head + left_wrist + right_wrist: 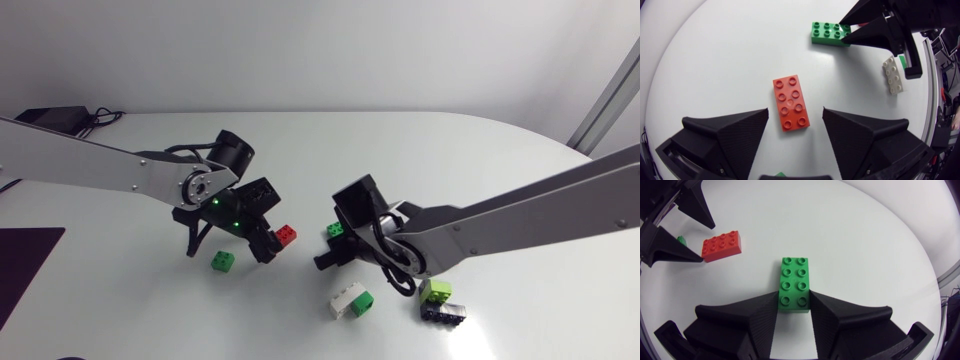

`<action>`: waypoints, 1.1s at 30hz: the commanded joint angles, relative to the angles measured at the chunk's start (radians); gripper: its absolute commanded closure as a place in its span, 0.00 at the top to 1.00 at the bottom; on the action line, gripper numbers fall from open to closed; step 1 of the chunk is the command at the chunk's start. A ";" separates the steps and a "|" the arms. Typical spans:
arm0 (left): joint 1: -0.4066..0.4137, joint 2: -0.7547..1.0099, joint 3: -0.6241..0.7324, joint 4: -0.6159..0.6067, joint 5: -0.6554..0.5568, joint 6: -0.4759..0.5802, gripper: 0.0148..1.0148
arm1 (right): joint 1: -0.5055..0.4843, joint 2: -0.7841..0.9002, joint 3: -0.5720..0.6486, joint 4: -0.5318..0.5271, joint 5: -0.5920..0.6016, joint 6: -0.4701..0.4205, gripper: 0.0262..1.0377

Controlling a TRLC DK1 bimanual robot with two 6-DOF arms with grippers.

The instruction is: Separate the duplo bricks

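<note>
- The counter is a smooth, matte white surface with a rounded far edge.
- The left hand has two broad, wedge-shaped fingers of matte black plastic. They stand spread apart and grip nothing.
- The red brick lies flat on the counter in the gap ahead of those fingers, touching neither. It is a glossy plastic oblong, two studs by four, with round raised studs facing up.
- The right hand is closed on the green brick, its two black wedges pressing the brick's long sides near one end.
- The green brick is the same two-by-four shape in shiny, hard plastic, studs up. It sits on the counter near the red brick but apart from it.
- In the head view the two hands face each other at mid-counter, with the red and green bricks between them.
- A white brick lies nearer the front edge, studs showing, with a second green brick touching its end.
- A lime brick and a black brick lie touching under the right arm; whether they are joined cannot be told.
- A square green brick lies alone by the left arm.
</note>
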 commanded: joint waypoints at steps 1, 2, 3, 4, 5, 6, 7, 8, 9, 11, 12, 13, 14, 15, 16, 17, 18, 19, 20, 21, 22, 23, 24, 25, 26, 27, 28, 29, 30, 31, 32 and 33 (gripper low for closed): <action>-0.003 -0.065 -0.018 0.009 -0.005 0.021 0.90 | -0.007 0.054 0.036 0.007 0.002 -0.026 0.18; -0.009 -0.082 -0.019 0.007 -0.005 0.016 0.90 | -0.009 0.063 0.045 0.007 0.002 -0.029 0.18; -0.015 -0.101 -0.022 0.007 -0.005 0.013 0.90 | -0.013 0.074 0.054 0.007 0.000 -0.032 0.19; -0.026 -0.115 -0.025 0.005 -0.005 0.007 0.91 | -0.016 0.083 0.062 0.000 0.000 -0.032 0.21; -0.037 -0.130 -0.030 0.005 -0.005 -0.001 0.92 | -0.022 0.092 0.069 -0.009 -0.001 -0.032 0.32; -0.047 -0.142 -0.033 0.004 -0.003 -0.007 0.92 | -0.030 0.101 0.080 -0.029 -0.012 -0.032 0.48; -0.060 -0.153 -0.037 0.002 -0.005 -0.010 0.92 | -0.032 0.112 0.091 -0.049 -0.018 -0.032 0.65; -0.069 -0.162 -0.039 0.001 -0.005 -0.013 0.92 | -0.033 0.117 0.100 -0.067 -0.020 -0.032 0.69; -0.078 -0.168 -0.039 -0.005 -0.005 -0.018 0.92 | -0.035 0.117 0.100 -0.078 -0.020 -0.032 0.73; -0.092 -0.174 -0.034 -0.019 -0.003 -0.024 0.92 | -0.039 0.106 0.091 -0.078 -0.023 -0.032 0.81; -0.101 -0.176 -0.031 -0.027 -0.003 -0.030 0.92 | -0.041 0.100 0.085 -0.078 -0.026 -0.032 0.85; -0.109 -0.177 -0.030 -0.030 -0.003 -0.033 0.92 | -0.042 0.089 0.077 -0.078 -0.030 -0.032 0.89; -0.116 -0.177 -0.028 -0.034 -0.003 -0.038 0.92 | -0.046 0.077 0.071 -0.078 -0.032 -0.032 0.92; -0.121 -0.179 -0.025 -0.039 -0.002 -0.041 0.92 | -0.052 0.057 0.063 -0.081 -0.038 -0.032 0.94; -0.132 -0.179 -0.025 -0.044 -0.002 -0.044 0.92 | -0.058 0.034 0.056 -0.082 -0.041 -0.032 0.94; -0.142 -0.181 -0.024 -0.051 0.000 -0.050 0.92 | -0.061 -0.001 0.040 -0.084 -0.043 -0.032 0.94; -0.146 -0.181 -0.021 -0.060 0.009 -0.053 0.92 | -0.065 -0.035 0.026 -0.085 -0.044 -0.032 0.94; -0.150 -0.181 -0.014 -0.079 0.031 -0.061 0.92 | -0.073 -0.080 0.007 -0.093 -0.047 -0.032 0.94; -0.156 -0.181 -0.013 -0.091 0.043 -0.068 0.92 | -0.084 -0.129 -0.013 -0.104 -0.055 -0.032 0.94; -0.164 -0.181 -0.011 -0.100 0.049 -0.074 0.92 | -0.092 -0.175 -0.033 -0.112 -0.061 -0.032 0.94; -0.172 -0.184 -0.014 -0.108 0.055 -0.082 0.92 | -0.102 -0.230 -0.056 -0.124 -0.064 -0.032 0.94; -0.185 -0.187 -0.019 -0.110 0.055 -0.091 0.92 | -0.115 -0.284 -0.081 -0.136 -0.070 -0.032 0.94; -0.201 -0.187 -0.024 -0.116 0.055 -0.096 0.92 | -0.127 -0.339 -0.102 -0.153 -0.075 -0.033 0.94; -0.218 -0.188 -0.027 -0.120 0.055 -0.105 0.92 | -0.139 -0.386 -0.125 -0.170 -0.079 -0.033 0.94; -0.234 -0.190 -0.030 -0.123 0.055 -0.113 0.92 | -0.150 -0.434 -0.145 -0.188 -0.084 -0.033 0.94; -0.251 -0.190 -0.028 -0.128 0.055 -0.120 0.92 | -0.159 -0.477 -0.165 -0.204 -0.086 -0.035 0.94; -0.267 -0.187 -0.025 -0.134 0.055 -0.131 0.91 | -0.167 -0.518 -0.187 -0.222 -0.086 -0.035 0.94; -0.279 -0.179 -0.014 -0.142 0.055 -0.148 0.91 | -0.173 -0.558 -0.210 -0.236 -0.086 -0.036 0.94; -0.291 -0.161 0.007 -0.166 0.055 -0.159 0.91 | -0.177 -0.600 -0.230 -0.250 -0.086 -0.036 0.94; -0.299 -0.139 0.029 -0.195 0.055 -0.171 0.91 | -0.184 -0.638 -0.250 -0.263 -0.086 -0.036 0.94; -0.305 -0.118 0.048 -0.217 0.057 -0.183 0.91 | -0.188 -0.669 -0.265 -0.273 -0.087 -0.036 0.94; -0.310 -0.099 0.064 -0.231 0.055 -0.202 0.91 | -0.194 -0.701 -0.282 -0.283 -0.087 -0.036 0.94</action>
